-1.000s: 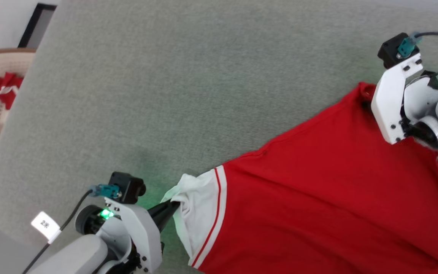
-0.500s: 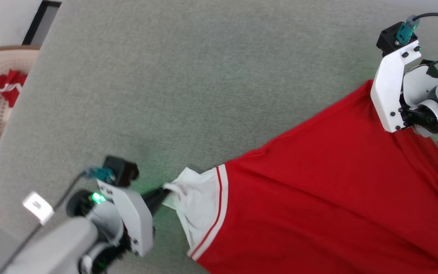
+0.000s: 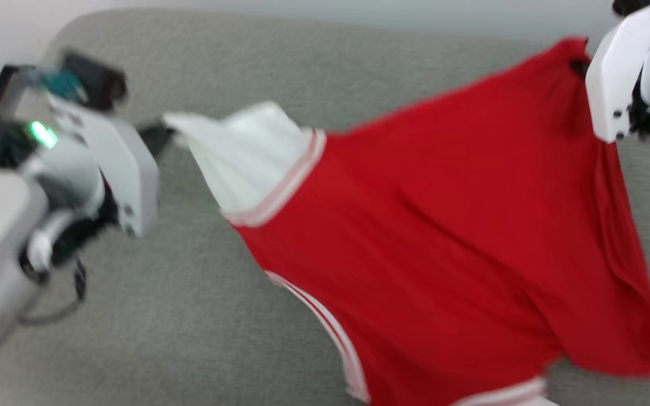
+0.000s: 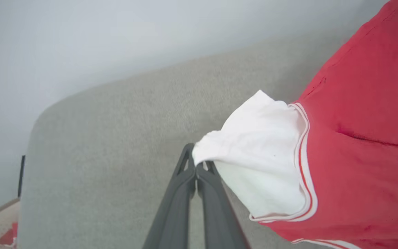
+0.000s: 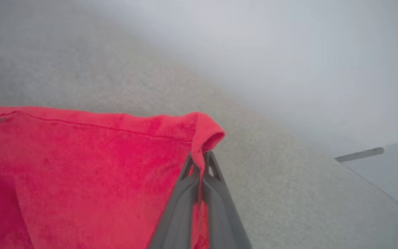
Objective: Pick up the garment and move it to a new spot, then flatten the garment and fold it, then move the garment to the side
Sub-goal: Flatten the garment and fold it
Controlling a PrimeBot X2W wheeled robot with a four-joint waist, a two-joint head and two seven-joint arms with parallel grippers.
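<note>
the left gripper (image 4: 196, 162) is seen pressed closed, with the tip of a white sleeve (image 4: 261, 155) pinched between its two dark fingers. the right gripper (image 5: 201, 160) is likewise clamped tight on a folded red corner (image 5: 206, 133) of the garment (image 3: 443, 214). the red t-shirt is stretched between the two grippers and held up above a grey fabric surface (image 3: 161, 327), with its lower part hanging down. stripe trim (image 3: 280, 192) is seen where sleeve meets red body. the head view is blurred.
</note>
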